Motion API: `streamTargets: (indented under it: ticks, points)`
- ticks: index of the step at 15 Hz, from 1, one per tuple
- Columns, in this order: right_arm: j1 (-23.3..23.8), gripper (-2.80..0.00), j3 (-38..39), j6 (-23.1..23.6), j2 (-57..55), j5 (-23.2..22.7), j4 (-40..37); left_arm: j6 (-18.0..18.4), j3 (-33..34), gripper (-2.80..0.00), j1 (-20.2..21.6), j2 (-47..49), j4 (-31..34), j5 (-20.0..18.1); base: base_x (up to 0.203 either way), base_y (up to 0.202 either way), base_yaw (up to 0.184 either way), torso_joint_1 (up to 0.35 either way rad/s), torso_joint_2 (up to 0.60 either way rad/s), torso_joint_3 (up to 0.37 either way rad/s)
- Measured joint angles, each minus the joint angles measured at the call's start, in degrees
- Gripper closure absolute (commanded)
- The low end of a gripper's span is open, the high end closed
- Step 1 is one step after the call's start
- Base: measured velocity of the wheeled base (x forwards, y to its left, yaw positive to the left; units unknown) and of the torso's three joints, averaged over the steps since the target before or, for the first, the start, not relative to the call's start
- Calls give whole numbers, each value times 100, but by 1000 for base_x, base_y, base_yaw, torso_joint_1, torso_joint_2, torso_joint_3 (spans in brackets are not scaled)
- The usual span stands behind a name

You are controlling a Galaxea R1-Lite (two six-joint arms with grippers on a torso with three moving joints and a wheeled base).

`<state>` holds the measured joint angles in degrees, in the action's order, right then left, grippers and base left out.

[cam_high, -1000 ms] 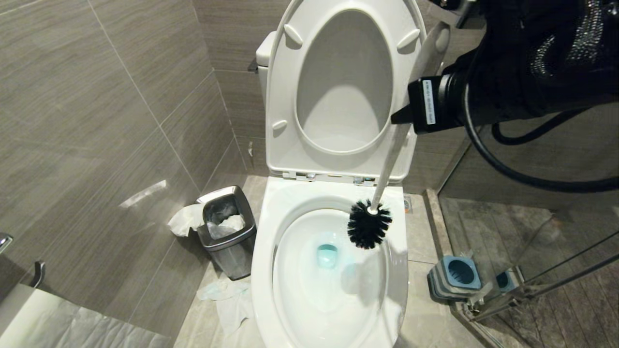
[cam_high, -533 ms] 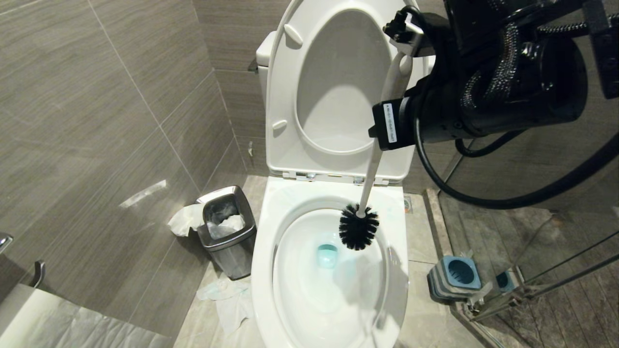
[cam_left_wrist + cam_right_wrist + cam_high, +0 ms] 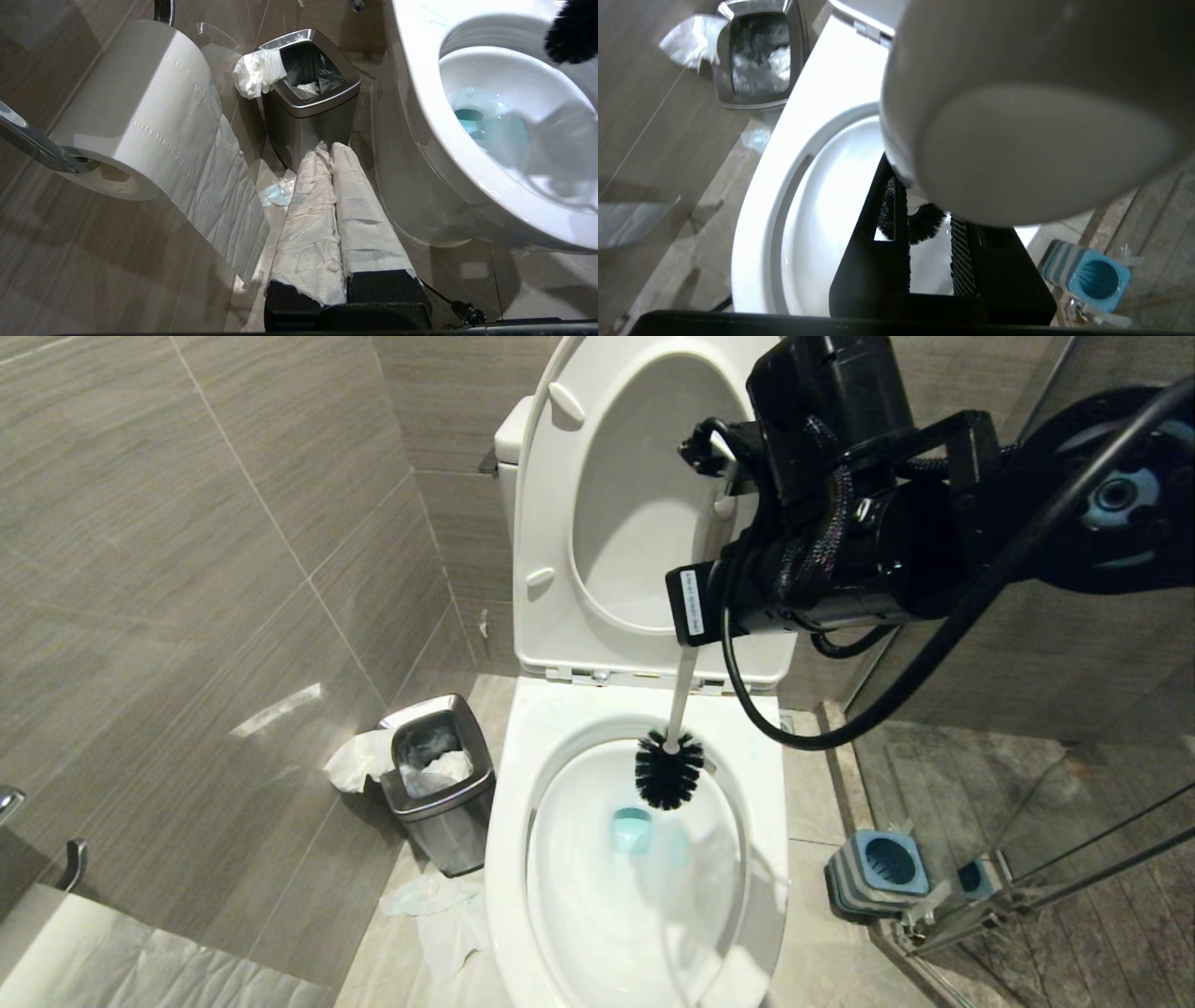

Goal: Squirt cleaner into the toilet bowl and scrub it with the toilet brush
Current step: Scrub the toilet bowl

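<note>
The toilet bowl (image 3: 509,803) stands open below me, and teal-blue cleaner (image 3: 633,829) tints the water at its drain. My right gripper (image 3: 695,616) is shut on the white handle of the toilet brush, hanging above the back of the bowl. The black bristle head (image 3: 668,769) sits just inside the rear rim, above the water. In the right wrist view the handle (image 3: 1017,140) fills the upper right of the frame, and the bristles show past the right gripper (image 3: 930,233). My left gripper (image 3: 329,149), its fingers wrapped in white paper, is shut and empty, low beside the bowl (image 3: 420,93).
Seat and lid (image 3: 653,504) stand raised against the tank. A steel waste bin (image 3: 437,782) with tissue is left of the toilet, with paper on the floor (image 3: 439,915). The blue brush holder (image 3: 882,868) sits right, by glass panels (image 3: 1027,859). A toilet roll (image 3: 131,116) hangs left.
My right arm has swung left across the raised seat. The brush head has moved from the bowl's right rim toward the middle of its back. The left arm has kept still.
</note>
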<state>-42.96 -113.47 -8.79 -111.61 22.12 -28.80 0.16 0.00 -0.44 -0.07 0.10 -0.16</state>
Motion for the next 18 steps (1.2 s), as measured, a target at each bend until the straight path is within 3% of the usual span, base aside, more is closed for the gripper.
streamTargets:
  ticks: [13, 18]
  points:
    - [0, 0, 0, -19, -1159, 284, 1030, 0, 0, 0, 0, 0, 0, -2, 0, 0, 0, 0, 0, 0]
    - [-255, 0, 0, -20, -1361, 263, 1045, 2, 0, 0, 0, 0, 0, -2, 0, 0, 0, 0, 0, 0]
